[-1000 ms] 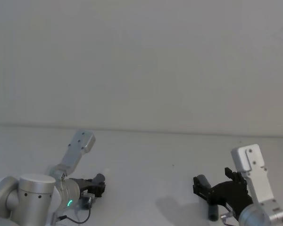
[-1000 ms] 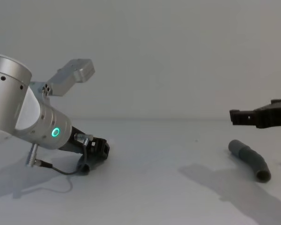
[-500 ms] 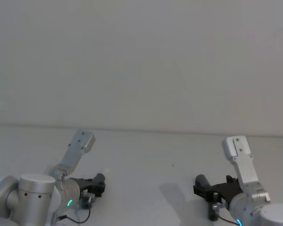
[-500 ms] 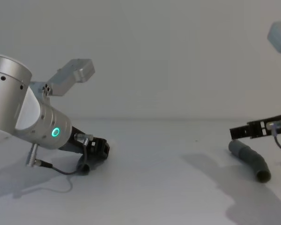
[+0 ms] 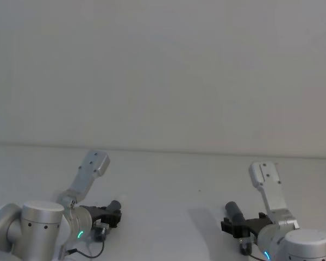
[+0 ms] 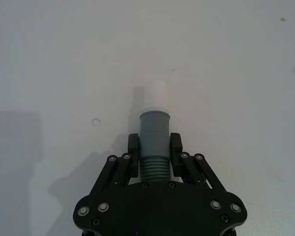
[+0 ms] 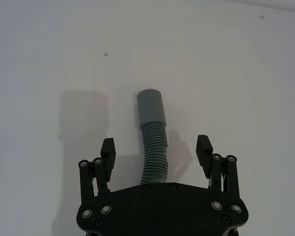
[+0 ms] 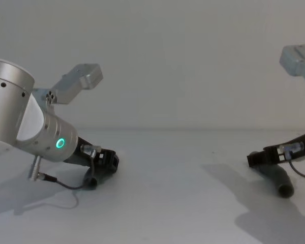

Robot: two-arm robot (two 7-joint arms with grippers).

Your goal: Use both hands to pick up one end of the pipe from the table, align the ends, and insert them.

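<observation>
Presently two pieces: left tool [image 6: 154, 142] clamps white-tipped piece [image 6: 155, 125], right tool [image 7: 156, 144], spread wide, straddles socket piece [image 7: 150, 105].

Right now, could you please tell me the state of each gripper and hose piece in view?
Left gripper: shut on the white-tipped hose, low by the table.
White-tipped hose: clamped at its grey cuff.
Right gripper: open, fingers either side of the grey hose, apart from it.
Grey hose: lying on the table, ungripped.

A plain matte off-white wall [image 5: 163, 65] stands behind, meeting the flat matte white desk [image 5: 168, 174] along a straight horizontal seam. Soft light leaves faint grey shadows [image 8: 234, 178] on the desk.
</observation>
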